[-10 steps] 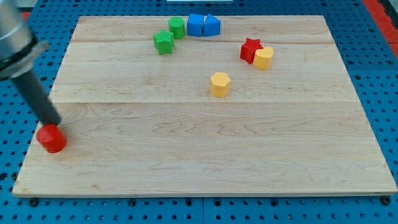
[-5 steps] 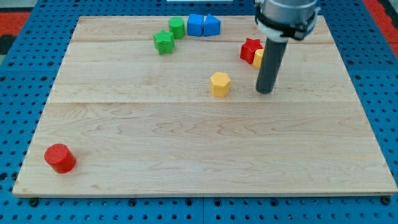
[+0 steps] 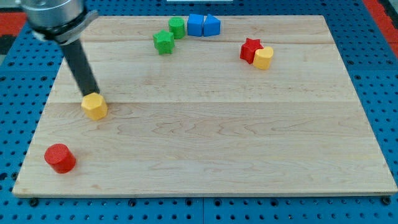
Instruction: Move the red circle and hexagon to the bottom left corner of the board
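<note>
The red circle point(image 3: 60, 157) lies near the board's bottom left corner. A yellow hexagon point(image 3: 94, 106) lies above and to the right of it, at the board's left side. My tip point(image 3: 91, 95) rests against the upper edge of the yellow hexagon, with the dark rod rising toward the view's top left. No red hexagon shows. A red star point(image 3: 250, 49) lies at the upper right, touching a yellow heart point(image 3: 263, 57).
A green star point(image 3: 163, 42) and a green block point(image 3: 177, 27) lie near the top edge, with two blue blocks point(image 3: 203, 25) side by side just to their right. The wooden board point(image 3: 205, 143) sits on a blue pegboard.
The red circle slid down into the bottom left corner area. The yellow hexagon moved from the board's middle far to the left. My tip went from the right side to the left.
</note>
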Available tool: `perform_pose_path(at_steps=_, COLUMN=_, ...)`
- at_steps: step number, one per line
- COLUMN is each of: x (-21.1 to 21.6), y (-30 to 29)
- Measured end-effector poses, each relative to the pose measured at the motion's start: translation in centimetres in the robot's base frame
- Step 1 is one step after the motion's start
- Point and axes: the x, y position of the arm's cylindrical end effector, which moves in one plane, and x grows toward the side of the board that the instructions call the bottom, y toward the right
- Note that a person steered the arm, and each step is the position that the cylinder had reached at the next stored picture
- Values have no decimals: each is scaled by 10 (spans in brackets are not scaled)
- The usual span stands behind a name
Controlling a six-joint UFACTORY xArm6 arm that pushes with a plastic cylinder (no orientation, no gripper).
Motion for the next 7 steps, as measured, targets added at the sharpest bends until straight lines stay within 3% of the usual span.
perform_pose_path(at_steps=1, x=43, y=0)
perform_pose_path(at_steps=2, x=9, y=2)
perform_pose_path(at_steps=4, x=62, y=2)
perform_pose_path(at_steps=5, x=45, y=9)
perform_pose_path(at_steps=7, x=71, y=20)
